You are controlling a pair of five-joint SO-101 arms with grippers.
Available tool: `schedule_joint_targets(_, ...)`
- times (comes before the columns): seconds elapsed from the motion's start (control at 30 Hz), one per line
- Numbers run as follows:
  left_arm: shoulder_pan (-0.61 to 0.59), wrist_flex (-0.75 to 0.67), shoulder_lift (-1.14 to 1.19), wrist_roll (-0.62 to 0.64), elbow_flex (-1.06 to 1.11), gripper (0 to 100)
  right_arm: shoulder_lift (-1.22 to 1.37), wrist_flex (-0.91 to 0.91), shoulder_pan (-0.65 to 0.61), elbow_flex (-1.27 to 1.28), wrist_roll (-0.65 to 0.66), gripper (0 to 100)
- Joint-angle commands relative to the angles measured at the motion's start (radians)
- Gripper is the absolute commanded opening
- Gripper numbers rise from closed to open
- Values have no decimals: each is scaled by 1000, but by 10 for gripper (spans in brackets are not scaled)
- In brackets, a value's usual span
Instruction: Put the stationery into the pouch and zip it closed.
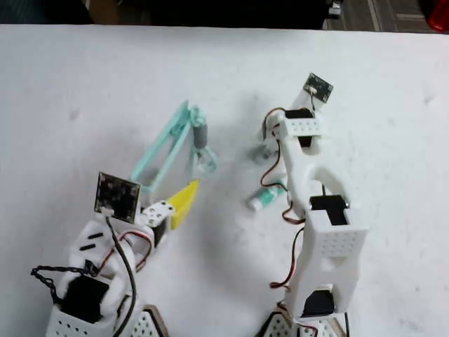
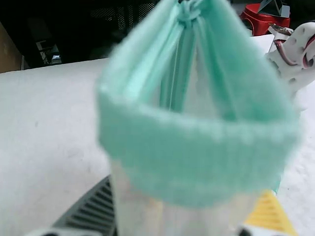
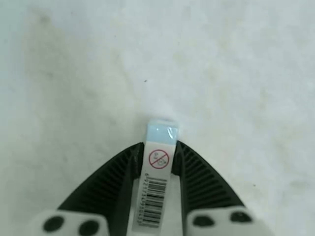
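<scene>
Mint-green at the rim and see-through in the body, the soft zip pouch (image 1: 160, 149) lies stretched across the left-centre of the high view, running from the left arm up toward the middle of the white desk (image 1: 84, 84). The left tool (image 1: 179, 200) has it: the yellow finger (image 1: 184, 199) is pressed to the pouch's lower end, and in the left wrist view the mint band (image 2: 197, 147) spreads wide right in front of the lens, with yellow finger (image 2: 269, 216) on one side and grey ribbed finger (image 2: 91, 214) on the other, closed onto the clear material. The mouth of the pouch looks parted there, with mint edges meeting at the far end. At the pouch's right edge in the high view sits a dark grey stubby piece (image 1: 201, 135) with a clear loop (image 1: 205, 163) just below it; what they are, I cannot tell.

Over to the right arm, centre-right of the high view. The right tool (image 3: 160, 150) has its black ribbed fingers (image 3: 197, 172) clamped tight on a slim white stick with a pale blue tip and a barcode label (image 3: 158, 162), held over bare desk. Just beside that arm, low of centre, a small white tube with a green end (image 1: 266, 198) lies flat on the desk, well apart from the pouch
</scene>
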Motion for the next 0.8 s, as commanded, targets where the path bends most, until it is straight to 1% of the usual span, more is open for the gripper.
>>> schedule_joint_targets(0.0,10,9,7,17,-18,282,-59,18,-24,-26,12,17)
schedule_joint_targets(0.1,10,9,7,17,-18,282,-81,21,-24,-23,14,17)
schedule_joint_targets(0.3,18,12,7,17,-18,282,-237,119,-24,-21,25,17)
schedule_joint_targets(0.47,18,12,7,17,-18,285,-400,153,-35,-20,190,17)
schedule_joint_targets(0.63,18,12,7,17,-20,286,-619,193,-85,-25,273,17)
schedule_joint_targets(0.77,18,15,7,17,-37,286,-837,197,-128,-25,382,17)
